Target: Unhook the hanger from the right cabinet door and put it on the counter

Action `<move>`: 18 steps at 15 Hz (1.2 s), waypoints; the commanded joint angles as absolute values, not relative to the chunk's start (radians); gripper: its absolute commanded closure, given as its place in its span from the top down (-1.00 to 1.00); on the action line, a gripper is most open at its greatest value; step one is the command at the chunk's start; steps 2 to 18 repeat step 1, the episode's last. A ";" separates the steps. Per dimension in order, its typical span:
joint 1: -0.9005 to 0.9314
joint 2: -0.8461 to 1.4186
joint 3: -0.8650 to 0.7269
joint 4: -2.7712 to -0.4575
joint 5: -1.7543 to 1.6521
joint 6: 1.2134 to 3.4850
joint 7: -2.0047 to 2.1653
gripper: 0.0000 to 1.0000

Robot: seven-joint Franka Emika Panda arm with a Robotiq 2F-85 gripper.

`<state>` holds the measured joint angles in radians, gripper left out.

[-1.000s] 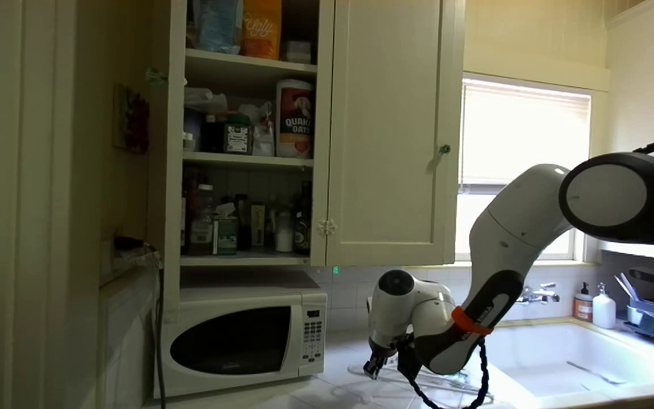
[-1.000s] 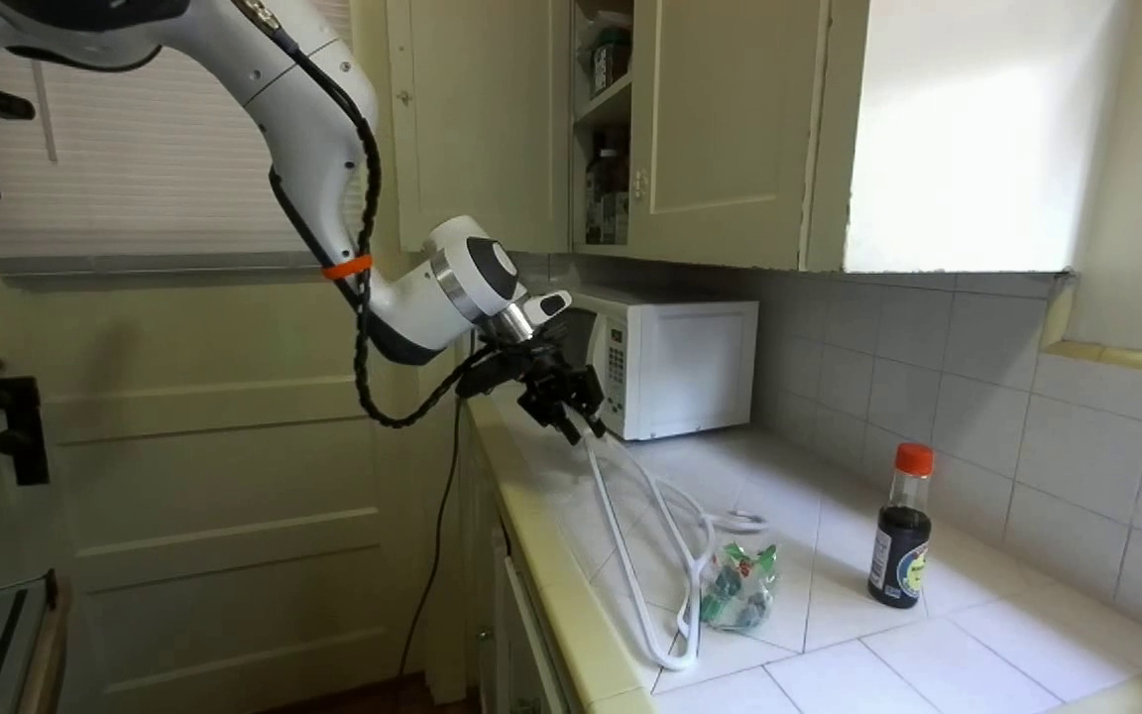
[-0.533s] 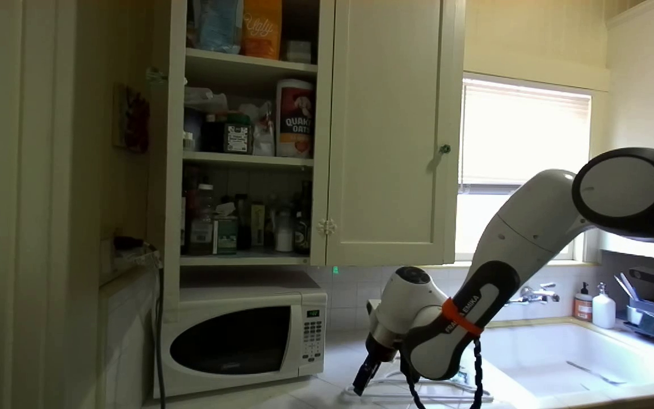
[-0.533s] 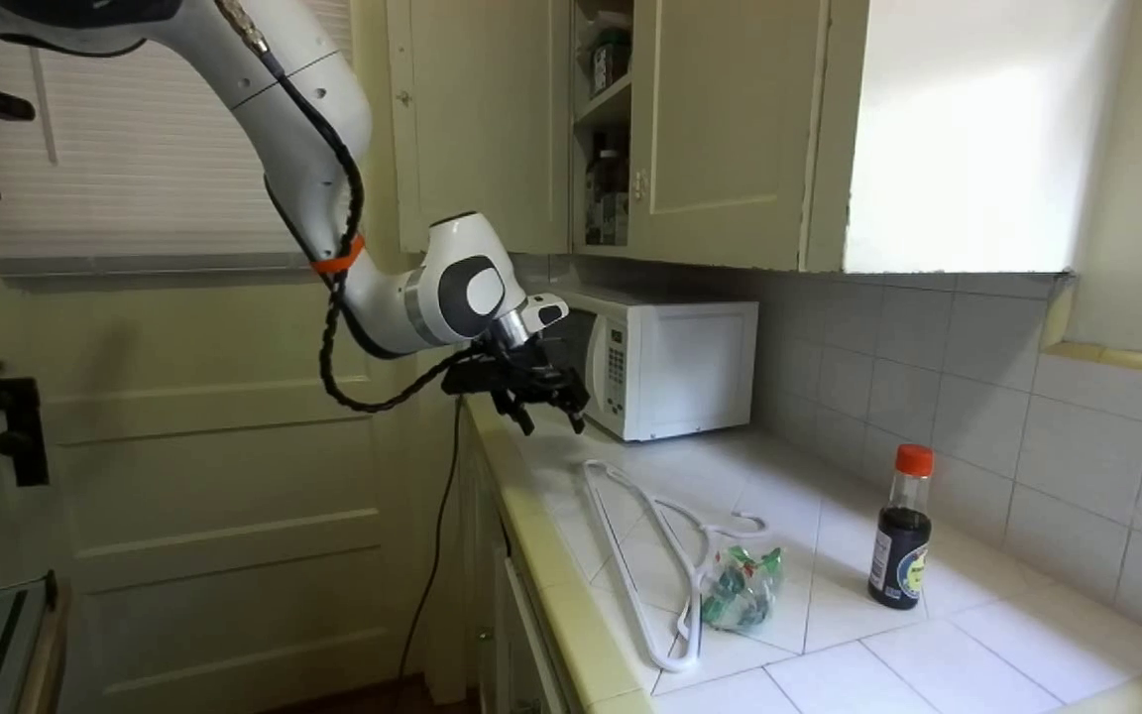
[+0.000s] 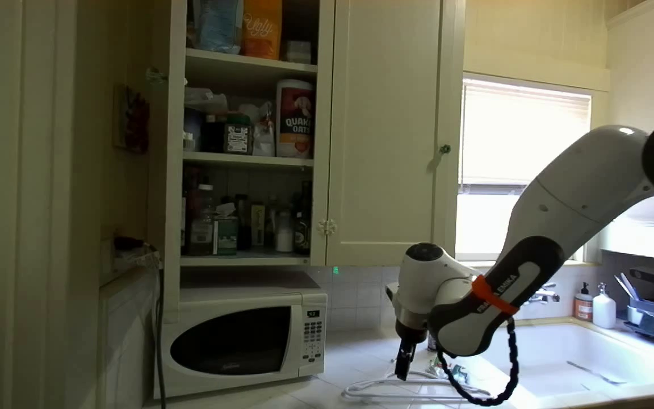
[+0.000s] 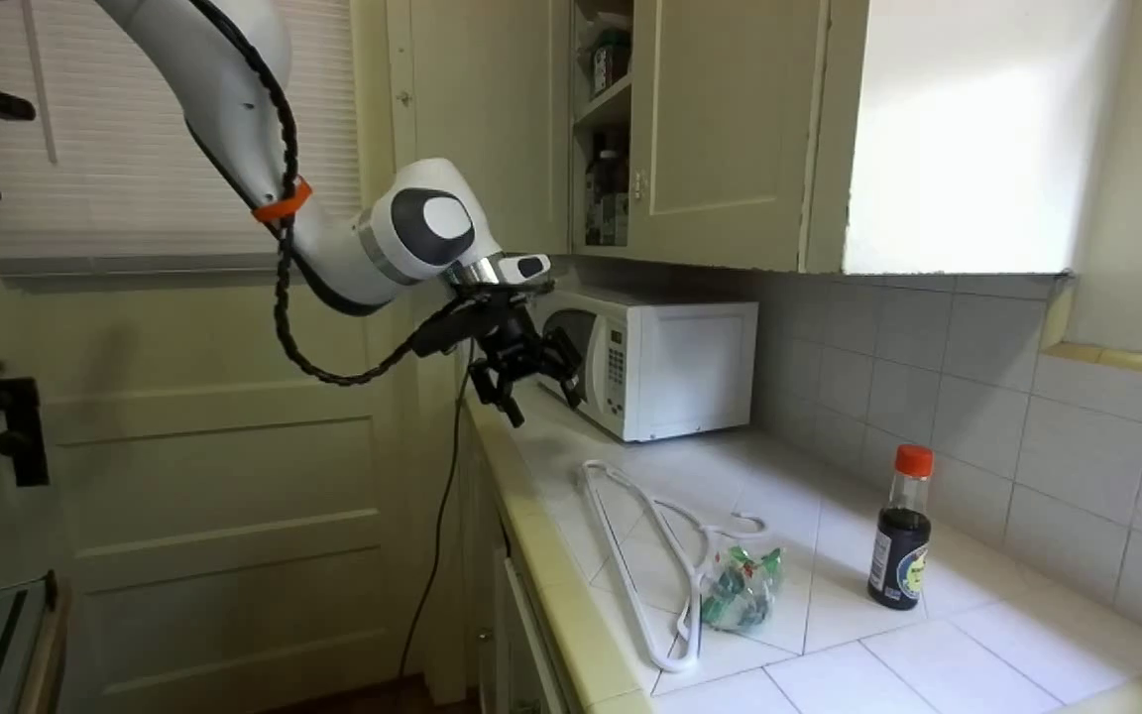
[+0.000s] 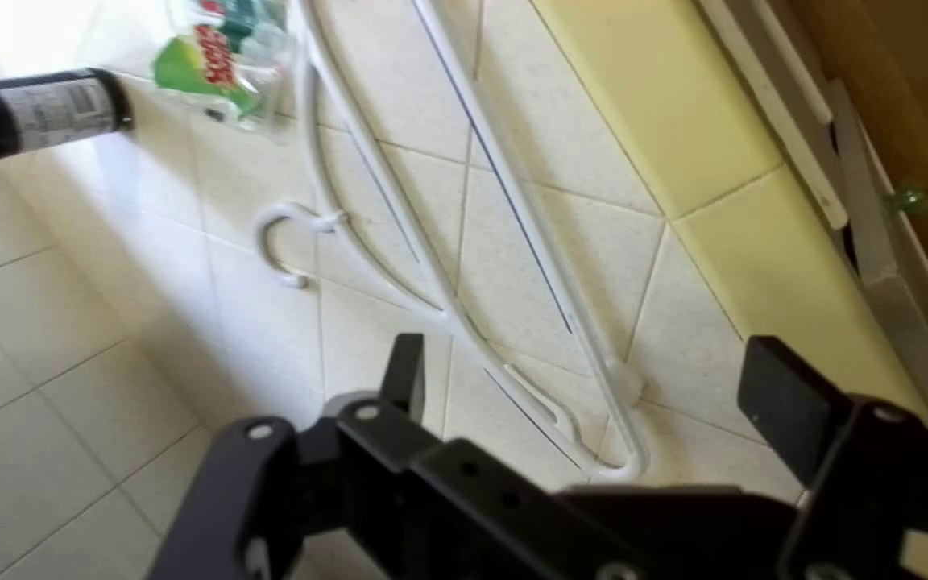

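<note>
The pale hanger (image 6: pixel 694 605) lies flat on the tiled counter (image 6: pixel 1007 635), with its hook turned toward the back wall. Above its far end, my gripper (image 6: pixel 543 405) hangs clear of it in the air. Seen in the wrist view, the gripper (image 7: pixel 593 374) is open, its black fingers wide apart; one rounded corner of the hanger (image 7: pixel 544 254) shows below and between them, not touched. In an exterior view the gripper (image 5: pixel 402 372) appears in front of part of the hanger (image 5: pixel 361 392). The right cabinet door (image 5: pixel 386 130) is closed, with nothing on its knob (image 5: pixel 445 149).
A crinkled plastic bag (image 6: pixel 744 590) touches or nearly touches the hanger. Farther along the counter stands a red-capped dark bottle (image 6: pixel 900 535). The white microwave (image 6: pixel 695 367) is close behind the gripper. A yellow tiled edge (image 6: pixel 551 585) borders the counter; the sink (image 5: pixel 577 352) lies at the right.
The gripper, which held the raised end of the hanger, has opened and let it go. That end has dropped onto the counter. The arm has since moved up and back from it.
</note>
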<state>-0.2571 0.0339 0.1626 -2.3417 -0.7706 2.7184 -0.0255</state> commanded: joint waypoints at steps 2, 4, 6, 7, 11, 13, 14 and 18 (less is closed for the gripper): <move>-0.258 -0.005 0.159 -2.366 -0.779 2.718 -0.024 1.00; -0.258 -0.005 0.159 -2.366 -0.779 2.718 -0.024 1.00; -0.258 -0.005 0.159 -2.366 -0.779 2.718 -0.024 1.00; -0.258 -0.005 0.159 -2.366 -0.779 2.718 -0.024 1.00; -0.258 -0.005 0.159 -2.366 -0.779 2.718 -0.024 1.00; -0.258 -0.005 0.159 -2.366 -0.779 2.718 -0.024 1.00; -0.258 -0.005 0.159 -2.366 -0.779 2.718 -0.024 1.00; -0.258 -0.005 0.159 -2.366 -0.779 2.718 -0.024 1.00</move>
